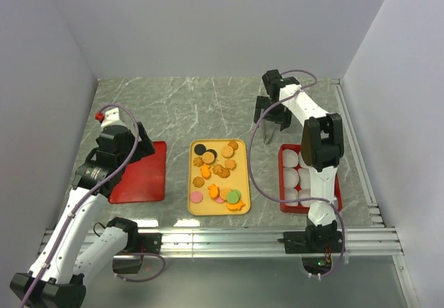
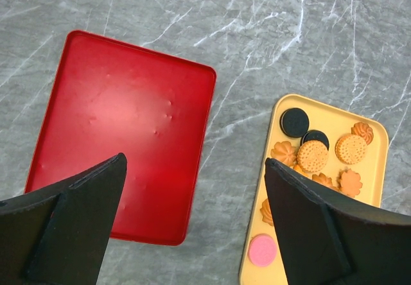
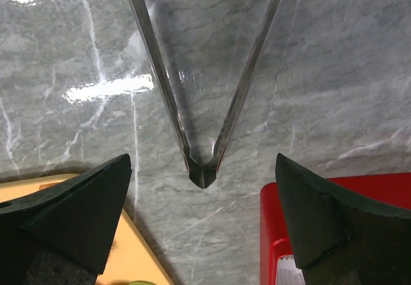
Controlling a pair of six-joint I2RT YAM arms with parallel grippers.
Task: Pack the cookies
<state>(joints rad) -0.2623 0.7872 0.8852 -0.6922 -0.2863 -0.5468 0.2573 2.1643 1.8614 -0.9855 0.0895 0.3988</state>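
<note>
Reaching for tongs: right gripper hangs fingers apart over them, far right. Cookies all sit on the middle yellow tray. Left gripper hovers apart over the red tray. Next move likely: descend, clamp the tongs.

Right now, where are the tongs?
The tongs lie on the table right of centre, between the yellow tray and the red cup tray, under the open right gripper.
</note>
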